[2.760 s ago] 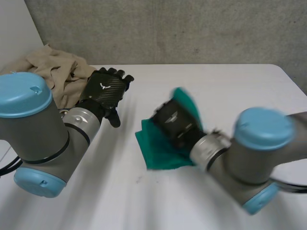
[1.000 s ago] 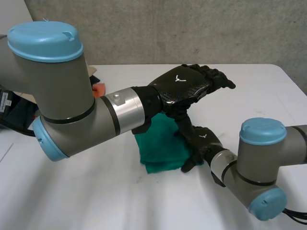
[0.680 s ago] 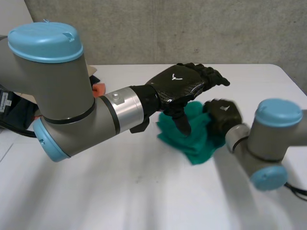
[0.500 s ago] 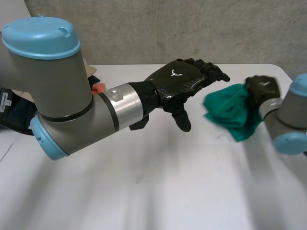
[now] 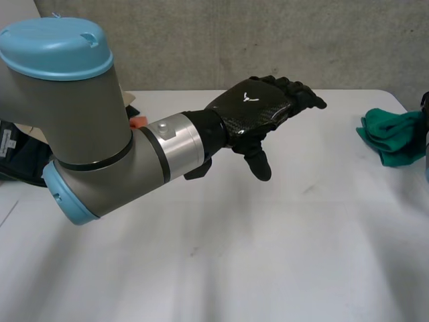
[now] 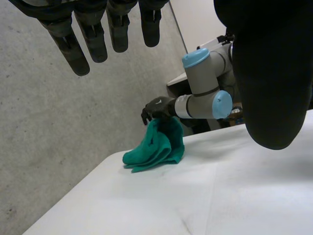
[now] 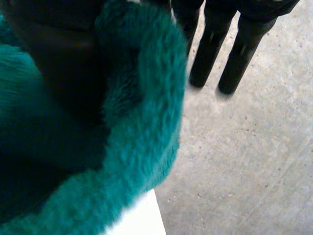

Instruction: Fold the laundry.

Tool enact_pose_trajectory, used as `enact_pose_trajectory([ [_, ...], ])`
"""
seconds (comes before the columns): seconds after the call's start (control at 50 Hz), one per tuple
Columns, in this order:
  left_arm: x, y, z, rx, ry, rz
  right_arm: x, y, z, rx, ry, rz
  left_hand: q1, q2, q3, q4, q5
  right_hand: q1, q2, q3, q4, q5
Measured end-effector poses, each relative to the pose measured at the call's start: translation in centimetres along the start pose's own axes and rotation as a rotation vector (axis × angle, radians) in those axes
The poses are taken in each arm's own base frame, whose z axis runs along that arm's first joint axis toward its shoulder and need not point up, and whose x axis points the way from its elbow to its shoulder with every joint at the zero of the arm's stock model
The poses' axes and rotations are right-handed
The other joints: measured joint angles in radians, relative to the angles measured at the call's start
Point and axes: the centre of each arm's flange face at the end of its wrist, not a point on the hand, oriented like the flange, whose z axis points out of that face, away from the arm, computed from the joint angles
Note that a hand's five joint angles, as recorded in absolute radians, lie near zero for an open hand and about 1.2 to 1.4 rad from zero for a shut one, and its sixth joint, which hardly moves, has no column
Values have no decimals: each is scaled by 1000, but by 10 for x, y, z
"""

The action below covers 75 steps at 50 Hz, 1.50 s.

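A green cloth (image 5: 392,137) lies bunched up at the table's far right edge. In the left wrist view the green cloth (image 6: 156,144) rises in a heap to my right hand (image 6: 157,106), which rests on top of it. In the right wrist view the green cloth (image 7: 142,147) bunches around the thumb of my right hand (image 7: 63,63), while the fingers (image 7: 210,49) stand straight and apart from it. My left hand (image 5: 258,111) hovers open over the table's middle, well left of the cloth, with its fingers (image 6: 73,44) straight and holding nothing.
The white table (image 5: 234,255) stretches bare under my left arm. Dark clothing (image 5: 20,154) and an orange item (image 5: 139,124) lie at the far left behind the left arm. A concrete wall stands behind the table.
My right hand has carried the green cloth from the table's middle to the far right edge and its fingers have straightened. My left hand has moved rightward to hover over the table's middle.
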Motion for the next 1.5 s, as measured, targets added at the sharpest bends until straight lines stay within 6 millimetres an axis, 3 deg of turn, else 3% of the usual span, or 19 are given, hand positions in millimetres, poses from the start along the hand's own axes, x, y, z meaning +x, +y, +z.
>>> enact_pose_trajectory([
  [0.06, 1, -2, 1, 5, 1, 2, 3, 7, -3, -37, -2, -7, 0, 0, 0, 0, 0, -345, -343, -368, -369, -356],
  [0.2, 5, -5, 1, 14, 9, 7, 24, 4, -17, -141, 5, -75, 0, 0, 0, 0, 0, -352, -359, -397, -403, -378],
  [0.44, -14, -19, 0, 49, -129, 37, 34, -74, -64, -48, -34, -320, 0, 0, 0, 0, 0, -352, -359, -396, -403, -378],
  [0.48, -40, -32, -5, 80, -280, 62, 20, -91, -87, 31, -113, -341, 0, 0, 0, 0, 0, -352, -359, -396, -403, -378],
  [0.56, -86, -45, -18, 108, -495, 97, -2, -104, -121, 96, -251, -340, 0, 0, 0, 0, 0, -352, -359, -396, -403, -378],
  [0.64, -160, -46, -48, 82, -771, 180, -31, -113, -171, 115, -427, -323, 0, 0, 0, 0, 0, -352, -359, -396, -403, -378],
  [0.7, -205, -32, -67, 8, -908, 264, -47, -113, -202, 87, -522, -309, 0, 0, 0, 0, 0, -352, -359, -396, -403, -378],
  [0.76, -258, 5, -88, -140, -1011, 379, -64, -107, -238, 18, -620, -294, 0, 0, 0, 0, 0, -352, -359, -396, -403, -380],
  [0.82, -291, 43, -98, -237, -1038, 445, -70, -101, -252, -26, -658, -288, 0, 0, 0, 0, 0, -352, -359, -396, -403, -378],
  [0.9, -327, 101, -105, -312, -1020, 509, -74, -92, -266, -84, -690, -283, 0, 0, 0, 0, 0, -352, -359, -396, -403, -378],
  [1.02, -352, 154, -105, -314, -965, 539, -73, -85, -271, -118, -696, -280, 39, 27, 28, 32, 22, -352, -359, -396, -403, -378],
  [1.08, -355, 159, -101, -295, -958, 545, -72, -84, -272, -123, -690, -281, 789, 702, 694, 687, 607, -352, -359, -396, -403, -378],
  [1.12, -353, 150, -96, -267, -963, 543, -71, -85, -273, -121, -684, -282, 935, 905, 889, 912, 821, -352, -359, -396, -403, -378],
  [1.18, -343, 122, -86, -203, -977, 526, -68, -89, -273, -112, -674, -284, 937, 981, 948, 995, 876, -352, -359, -396, -403, -378],
  [1.24, -320, 76, -75, -97, -978, 474, -65, -96, -274, -90, -661, -286, 937, 982, 949, 1000, 876, -352, -359, -396, -403, -378],
  [1.36, -250, -13, -61, 143, -886, 350, -60, -110, -274, -47, -639, -284, 937, 989, 973, 1000, 876, -352, -359, -396, -403, -378],
  [1.4, -232, -27, -58, 186, -850, 323, -60, -112, -275, -42, -636, -283, 937, 989, 973, 1000, 876, -352, -359, -396, -403, -379],
  [1.44, -197, -45, -52, 242, -775, 265, -58, -118, -275, -25, -627, -280, 937, 990, 981, 1003, 897, -352, -359, -396, -403, -378],
  [1.5, -158, -45, -40, 250, -683, 198, -56, -122, -276, -14, -618, -273, 937, 990, 983, 1005, 897, -352, -359, -396, -403, -378],
])
